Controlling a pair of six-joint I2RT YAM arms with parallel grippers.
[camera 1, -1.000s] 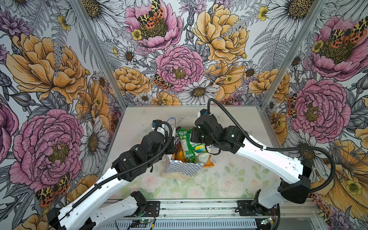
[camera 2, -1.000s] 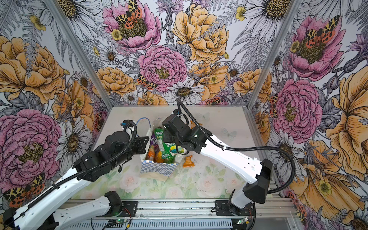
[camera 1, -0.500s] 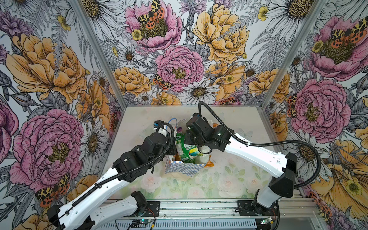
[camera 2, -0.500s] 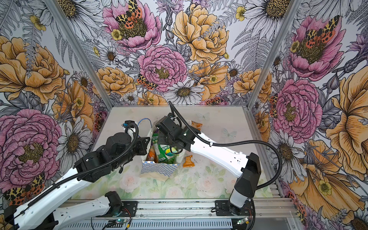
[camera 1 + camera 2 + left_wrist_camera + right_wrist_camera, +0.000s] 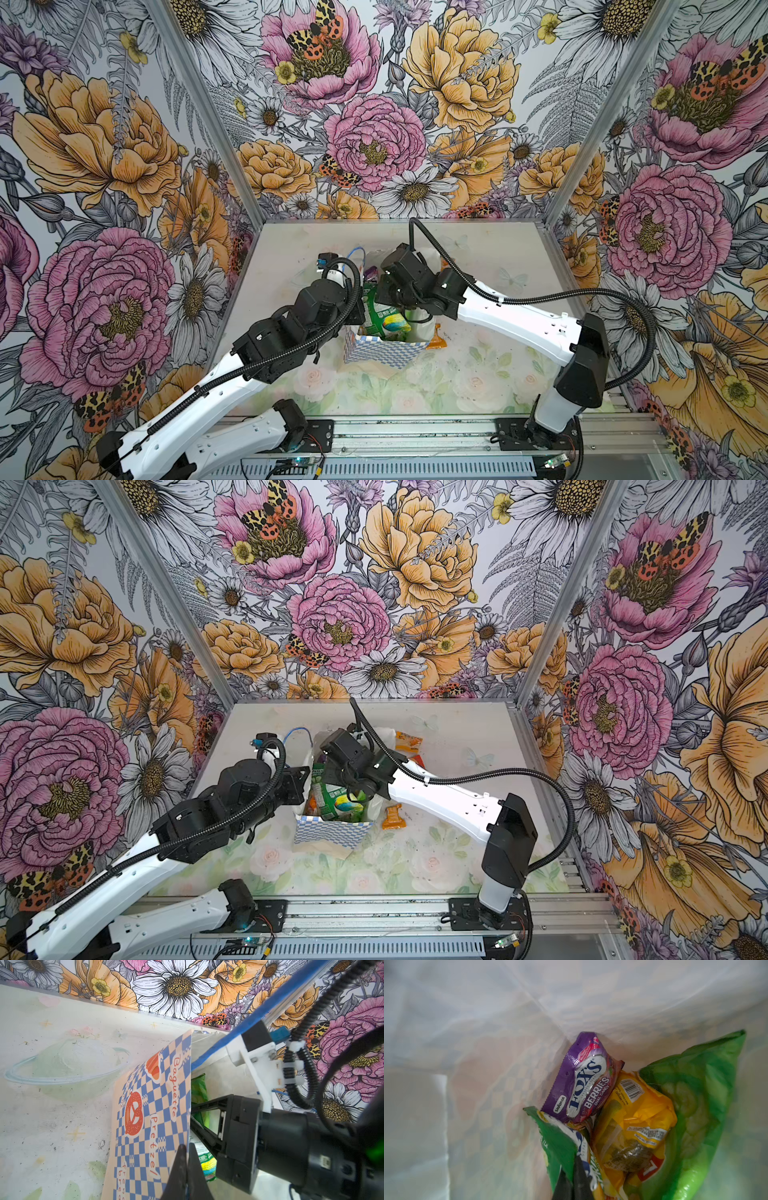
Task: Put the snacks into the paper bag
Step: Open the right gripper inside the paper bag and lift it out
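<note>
My left gripper (image 5: 186,1148) pinches the paper bag (image 5: 145,1118) at its rim: thin, floppy wall. Inside the bag, my right gripper (image 5: 571,1169) clamps a green packet (image 5: 556,1140) – I judge it light, crinkly, slippery – hold the sealed edge.

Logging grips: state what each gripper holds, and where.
Left gripper: paper bag, by its rim edge. Right gripper: green packet, by its edge, inside the bag.

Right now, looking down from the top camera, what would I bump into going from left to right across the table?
In a top view: left arm's black elbow → paper bag → small orange sachet → right arm's black elbow.
</note>
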